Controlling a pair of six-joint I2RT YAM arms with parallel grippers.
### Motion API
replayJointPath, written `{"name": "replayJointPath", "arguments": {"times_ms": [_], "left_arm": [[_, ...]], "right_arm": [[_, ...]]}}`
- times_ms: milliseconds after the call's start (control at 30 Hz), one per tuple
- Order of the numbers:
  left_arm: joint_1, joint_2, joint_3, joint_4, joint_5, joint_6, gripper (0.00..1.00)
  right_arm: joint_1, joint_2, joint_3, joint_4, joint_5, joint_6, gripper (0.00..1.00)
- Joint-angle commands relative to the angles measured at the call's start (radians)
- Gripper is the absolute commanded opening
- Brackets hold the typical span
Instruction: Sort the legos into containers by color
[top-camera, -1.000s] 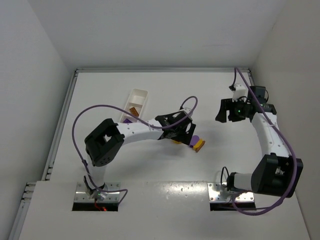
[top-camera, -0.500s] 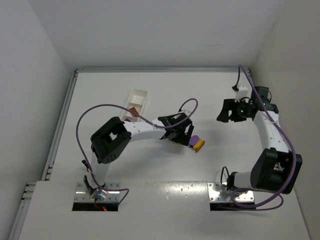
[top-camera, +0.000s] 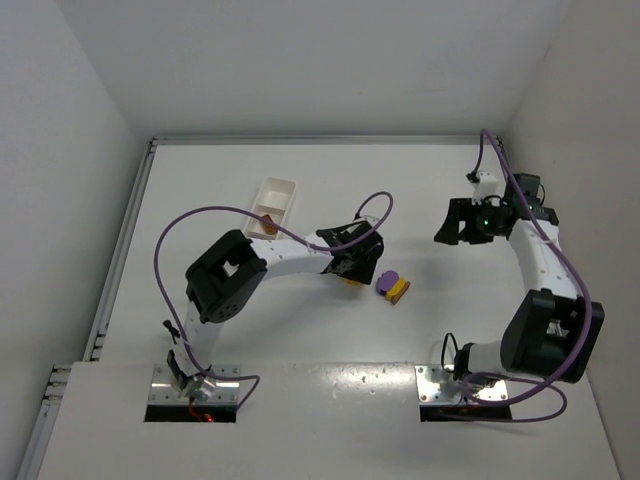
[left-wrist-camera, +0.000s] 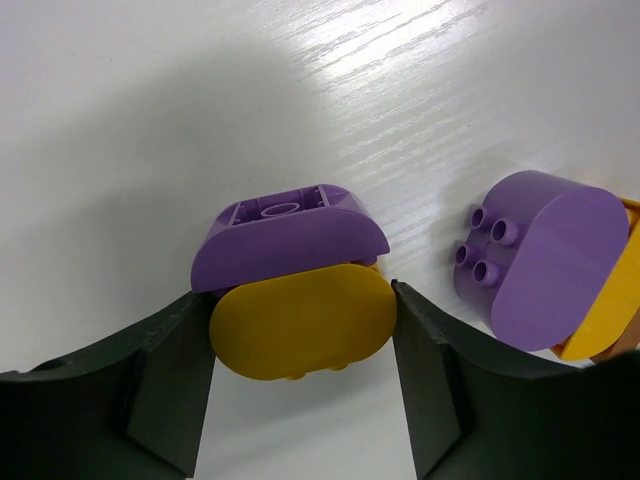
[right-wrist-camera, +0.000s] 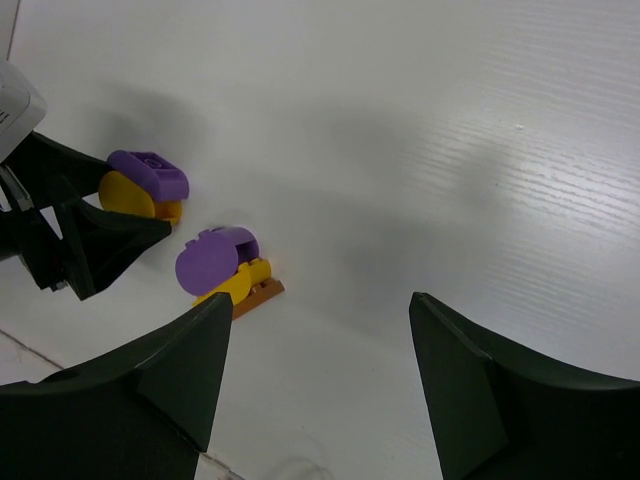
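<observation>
Currently: left gripper (left-wrist-camera: 300, 308) clamped on a yellow lego (left-wrist-camera: 300, 335) mid-table, well apart from the white tray (top-camera: 283, 190).
Its fingers (left-wrist-camera: 170, 370) bear on both rounded ends of the block. A purple lego (left-wrist-camera: 285, 235) touches its far side and may lift or tip with it. Judged light, rigid, glossy plastic: little risk of damage, real risk of slipping on the curved ends; flat sides would give surer purchase. A loose cluster (left-wrist-camera: 545, 265) of purple, yellow and brown-orange pieces lies just beside. One brown-orange lego (top-camera: 268, 226) sits in the tray. Right gripper (right-wrist-camera: 320, 300) hangs open, holding nothing, above the table (right-wrist-camera: 450, 120).
</observation>
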Motion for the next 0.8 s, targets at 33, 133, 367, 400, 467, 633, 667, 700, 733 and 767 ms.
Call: {"name": "replayJointPath", "arguments": {"times_ms": [33, 133, 367, 400, 467, 633, 667, 700, 733, 767], "left_arm": [[0.006, -0.014, -0.001, 0.003, 0.007, -0.018, 0.61], [0.006, -0.070, -0.047, 0.021, 0.038, -0.003, 0.51], [0.006, -0.226, -0.155, 0.069, 0.173, 0.298, 0.19], [0.006, -0.250, -0.175, 0.069, 0.242, 0.382, 0.14], [0.019, -0.311, -0.231, 0.101, 0.305, 0.444, 0.13], [0.031, -0.460, -0.370, 0.144, 0.354, 0.577, 0.10], [0.031, -0.486, -0.381, 0.144, 0.380, 0.593, 0.10], [0.031, -0.497, -0.381, 0.144, 0.391, 0.605, 0.10], [0.031, -0.506, -0.390, 0.144, 0.402, 0.617, 0.10], [0.031, -0.517, -0.390, 0.144, 0.411, 0.629, 0.10]], "right_arm": [[-0.007, 0.002, 0.007, 0.019, -0.040, -0.023, 0.72], [-0.007, 0.002, 0.007, 0.009, -0.063, -0.023, 0.72], [0.014, 0.092, 0.007, -0.072, -0.358, -0.023, 0.71], [0.027, 0.126, 0.019, -0.087, -0.392, -0.032, 0.71], [0.039, 0.156, 0.034, -0.119, -0.452, -0.054, 0.71], [0.114, 0.255, 0.102, -0.257, -0.557, -0.141, 0.71], [0.129, 0.288, 0.113, -0.271, -0.569, -0.141, 0.71], [0.145, 0.302, 0.124, -0.282, -0.569, -0.153, 0.71], [0.172, 0.315, 0.143, -0.293, -0.569, -0.153, 0.71], [0.188, 0.325, 0.153, -0.293, -0.583, -0.153, 0.70]]}}
